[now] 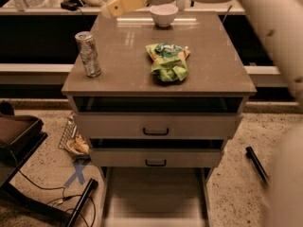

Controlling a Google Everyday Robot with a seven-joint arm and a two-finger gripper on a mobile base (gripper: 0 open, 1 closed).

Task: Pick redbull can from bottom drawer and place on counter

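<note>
Beige bottom drawer (154, 193): lowest of three, pulled out towards the camera; a wide, shallow tray with a plain, flat floor and nothing on the part that shows.
Floor (227, 193): pale speckled stone, with a blue tape cross (76, 174) left of the cabinet, thin black cables (42, 188) and a black bar (258, 164) lying on the right.
Wire basket (71, 138): metal mesh, leaning by the cabinet's left side.
Upper drawers (156, 157): two flat beige fronts, each with a slim black handle and a dark gap above it.
Bench (213, 65): glossy grey-brown square top of the cabinet with a thin edge; light reflects in streaks towards the back.
Can (88, 54): slim, tall, silver-grey metal with a shiny top and faint darker markings. It stands upright on the bench near the front left corner, well apart from the other things.
Bag (167, 60): crinkled green packet, soft and bunched, lying near the middle of the bench.
Bowl (164, 14): small, round, white and smooth, at the back edge of the bench.
Gripper (125, 0): pale yellow, blocky, above the back left part of the bench, left of the bowl and well clear of the can. It holds nothing; whether the jaws are spread or pressed together cannot be told.
Arm (279, 27): smooth cream casing, blurred, running from the gripper across the top and down the right side.
</note>
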